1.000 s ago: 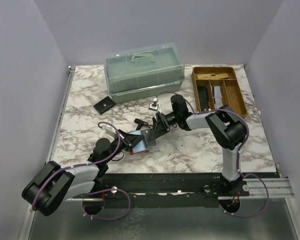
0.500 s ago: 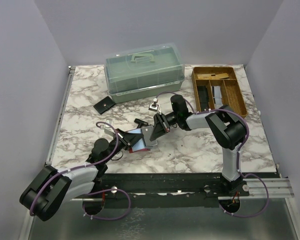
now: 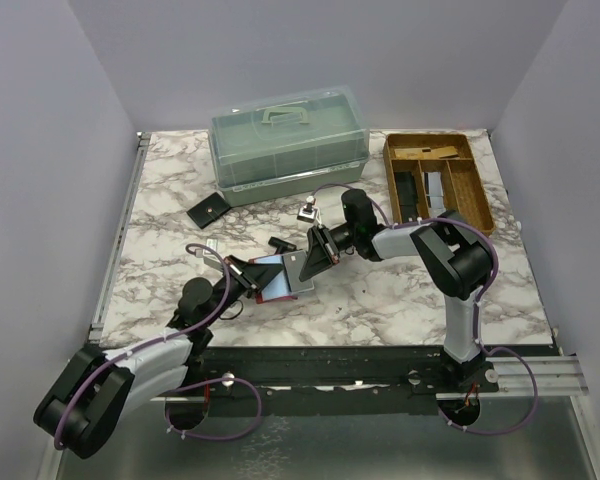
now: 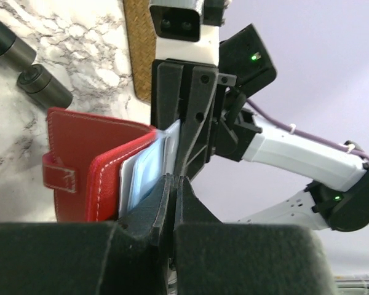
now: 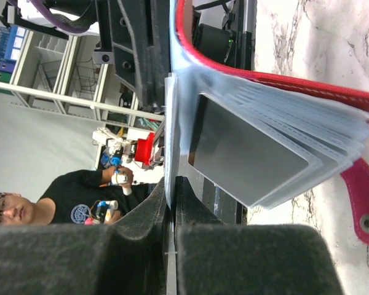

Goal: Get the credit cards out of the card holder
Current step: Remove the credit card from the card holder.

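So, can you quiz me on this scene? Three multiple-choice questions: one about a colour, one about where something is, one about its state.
1. The lidded box at the back is: A orange; B black; C pale green.
2. The card holder is: A inside that box; B pinched by the jaws of the left arm and right arm; C on the floor.
3. The card holder is: A open, sleeves fanned out; B snapped shut; C torn in half.
Answers: C, the overhead view shows pale green see-through plastic; B, both wrist views show shut jaws on its sleeves; A, the right wrist view shows spread sleeves, one holding a grey card.
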Motion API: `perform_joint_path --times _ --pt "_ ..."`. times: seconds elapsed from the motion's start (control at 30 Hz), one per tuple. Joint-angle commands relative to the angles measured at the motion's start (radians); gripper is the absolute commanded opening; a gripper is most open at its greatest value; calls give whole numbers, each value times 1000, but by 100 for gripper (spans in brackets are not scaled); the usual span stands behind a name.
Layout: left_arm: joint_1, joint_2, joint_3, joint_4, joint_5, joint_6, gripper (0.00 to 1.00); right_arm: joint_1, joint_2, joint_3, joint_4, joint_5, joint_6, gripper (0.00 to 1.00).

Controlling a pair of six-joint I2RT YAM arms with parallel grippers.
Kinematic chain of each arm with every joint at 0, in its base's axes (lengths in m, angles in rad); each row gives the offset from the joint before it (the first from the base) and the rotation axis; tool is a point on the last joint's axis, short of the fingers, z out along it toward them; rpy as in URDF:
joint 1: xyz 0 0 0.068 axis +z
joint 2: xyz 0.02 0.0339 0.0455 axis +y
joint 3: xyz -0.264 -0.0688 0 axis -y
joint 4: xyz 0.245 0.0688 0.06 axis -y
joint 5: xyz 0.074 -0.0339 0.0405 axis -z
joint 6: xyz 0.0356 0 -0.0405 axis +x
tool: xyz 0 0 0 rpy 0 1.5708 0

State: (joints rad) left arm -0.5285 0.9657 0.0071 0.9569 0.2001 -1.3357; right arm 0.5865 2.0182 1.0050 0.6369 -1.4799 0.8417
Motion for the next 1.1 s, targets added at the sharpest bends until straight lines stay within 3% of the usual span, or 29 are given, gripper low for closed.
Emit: perform_joint_path --times 0.0,0.23,0.4,0.6,0.87,1.07 --pt "14 -54 -92 6 17 -9 0 4 14 6 50 -17 35 5" --pt "14 -52 -72 -32 37 0 0 4 17 5 66 -21 48 5" --pt "16 -31 -53 -79 42 4 26 4 13 3 91 -25 64 5" --pt "16 -36 -29 -178 43 19 36 4 13 2 92 -26 63 6" --pt "16 -3 24 -165 112 39 37 4 22 4 92 -25 66 6" --pt "15 90 48 -66 157 29 34 6 23 6 87 -27 63 6"
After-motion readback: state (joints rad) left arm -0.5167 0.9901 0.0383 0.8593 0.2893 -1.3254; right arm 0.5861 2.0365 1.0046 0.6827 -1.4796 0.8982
